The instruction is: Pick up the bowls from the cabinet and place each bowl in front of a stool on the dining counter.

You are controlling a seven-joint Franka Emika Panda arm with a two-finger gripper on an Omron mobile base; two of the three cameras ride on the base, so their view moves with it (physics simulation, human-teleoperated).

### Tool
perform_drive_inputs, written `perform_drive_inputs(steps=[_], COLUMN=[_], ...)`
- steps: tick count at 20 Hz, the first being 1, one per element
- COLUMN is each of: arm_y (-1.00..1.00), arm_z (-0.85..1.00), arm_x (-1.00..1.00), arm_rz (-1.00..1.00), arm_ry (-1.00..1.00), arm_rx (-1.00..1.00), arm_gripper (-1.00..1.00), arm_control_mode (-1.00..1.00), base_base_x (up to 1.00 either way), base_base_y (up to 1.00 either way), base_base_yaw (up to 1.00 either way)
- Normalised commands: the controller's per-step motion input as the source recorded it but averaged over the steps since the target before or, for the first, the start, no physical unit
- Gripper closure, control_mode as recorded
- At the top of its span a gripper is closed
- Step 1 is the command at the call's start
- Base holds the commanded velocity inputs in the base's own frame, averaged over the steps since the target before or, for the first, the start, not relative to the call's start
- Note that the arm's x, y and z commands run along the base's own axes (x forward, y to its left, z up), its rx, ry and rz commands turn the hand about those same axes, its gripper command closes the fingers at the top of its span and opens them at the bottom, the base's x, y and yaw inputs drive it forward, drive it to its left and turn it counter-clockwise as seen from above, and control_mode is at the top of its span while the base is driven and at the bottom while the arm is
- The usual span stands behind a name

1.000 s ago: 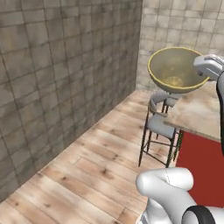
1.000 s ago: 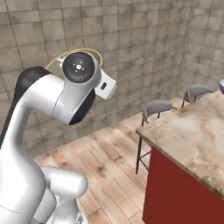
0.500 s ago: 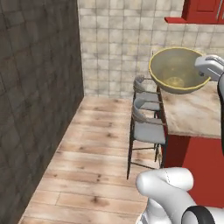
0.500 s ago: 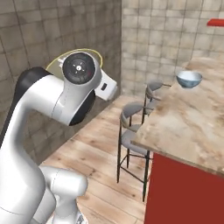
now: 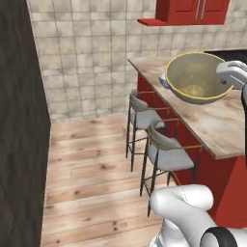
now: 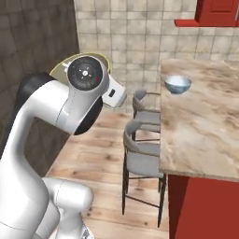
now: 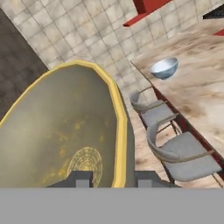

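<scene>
The olive-tan bowl (image 5: 195,79) with its yellowish rim hangs in the air over the floor, short of the dining counter (image 5: 217,126). My gripper (image 7: 113,179) is shut on its rim, one fingertip (image 7: 81,178) inside the bowl (image 7: 65,131) and one outside. The white bowl with blue patterning (image 6: 177,84) stands upright on the counter (image 6: 200,130) near its far edge, in front of the far stool (image 6: 145,106). In the left base view that bowl (image 5: 162,79) peeks out from behind the held one. The red cabinet (image 5: 193,9) and its shelf (image 5: 154,21) hang on the far wall.
Two grey stools stand along the counter's left side, the nearer one (image 5: 168,152) and the farther one (image 5: 144,116). Wooden floor (image 5: 91,169) lies open to the left, bounded by a dark tiled wall (image 5: 21,120).
The whole picture has swung round as the base turned: the wall cabinet has come into view. The olive bowl stays held in the same place relative to the arm.
</scene>
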Motion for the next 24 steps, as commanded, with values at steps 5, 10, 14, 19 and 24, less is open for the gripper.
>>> perform_drive_inputs(steps=[5, 10, 14, 19, 24], arm_y=[0.00, 0.00, 0.00, 0.00, 0.00], arm_z=[0.00, 0.00, 0.00, 0.00, 0.00], arm_x=[0.00, 0.00, 0.00, 0.00, 0.00], arm_rz=[0.00, 0.00, 0.00, 0.00, 0.00], arm_ry=[0.00, 0.00, 0.00, 0.00, 0.00], arm_rx=[0.00, 0.00, 0.00, 0.00, 0.00], arm_gripper=[1.00, 1.00, 1.00, 1.00, 1.00], arm_control_mode=[1.00, 1.00, 1.00, 1.00, 1.00], base_base_x=[0.80, 0.73, 0.61, 0.58, 0.59], base_base_y=[0.97, 0.70, 0.19, 0.05, 0.41], base_base_yaw=[-0.62, -0.68, -0.68, -0.66, -0.68])
